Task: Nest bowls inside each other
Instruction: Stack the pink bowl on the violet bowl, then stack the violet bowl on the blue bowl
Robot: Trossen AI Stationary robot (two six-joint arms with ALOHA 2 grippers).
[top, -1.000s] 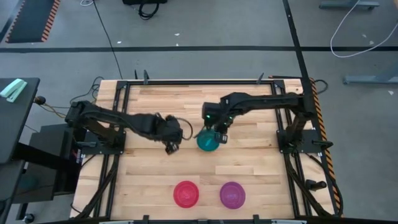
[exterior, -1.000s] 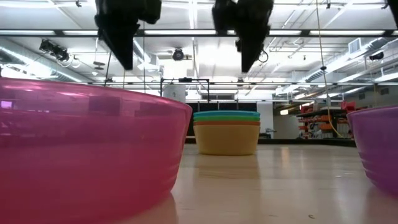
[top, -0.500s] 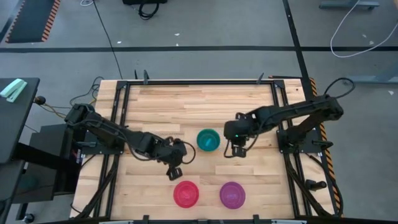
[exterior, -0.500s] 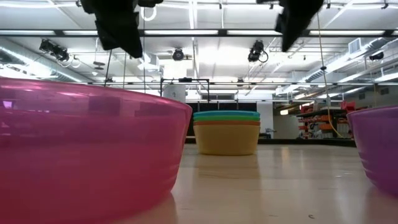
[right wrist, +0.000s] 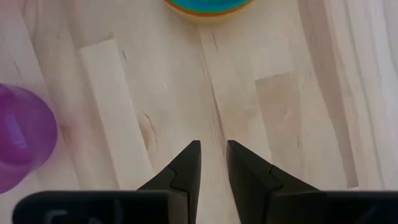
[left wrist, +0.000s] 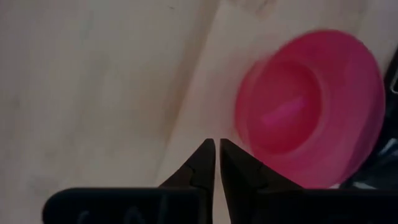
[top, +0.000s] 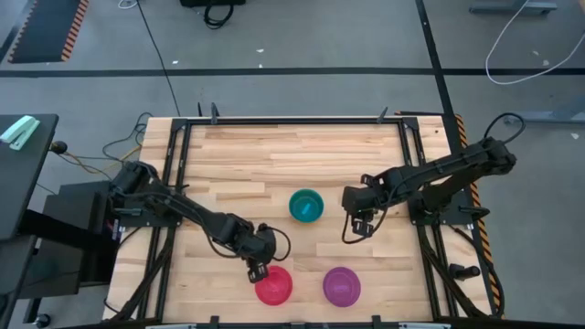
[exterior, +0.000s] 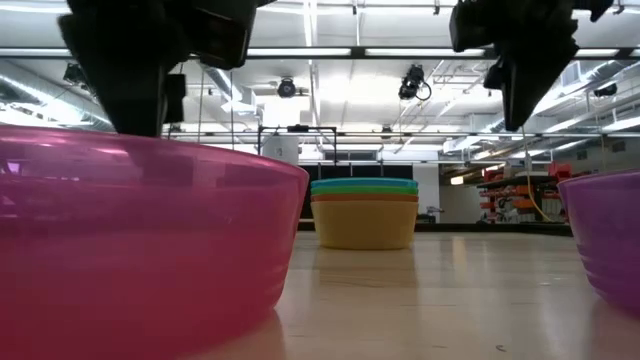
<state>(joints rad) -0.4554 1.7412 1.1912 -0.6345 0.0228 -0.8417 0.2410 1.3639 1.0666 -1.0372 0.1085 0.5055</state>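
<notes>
A stack of nested bowls (top: pixel 306 206) stands on its base mid-table; the low view shows the stack (exterior: pixel 364 212) with yellow lowest, then orange, green and blue rims. A pink-red bowl (top: pixel 273 285) and a purple bowl (top: pixel 341 286) sit apart, upright, near the table's near edge. My left gripper (top: pixel 259 271) hovers just left of the pink-red bowl (left wrist: pixel 311 106), its fingers shut (left wrist: pixel 217 146). My right gripper (top: pixel 356 227) hangs right of the stack and above bare wood, narrowly open (right wrist: pixel 213 149), with the purple bowl (right wrist: pixel 22 140) off to one side.
The wooden table (top: pixel 228 155) has a black metal frame along its sides. Bare wood lies between the stack and the two single bowls, and across the far half. Both arm bases stand at the table's left and right edges.
My left gripper has travelled from left of the stack toward the near edge, ending beside the pink-red bowl. My right gripper has drawn away from the stack, toward the right and near edges. The stack and the two single bowls have stayed in place.
</notes>
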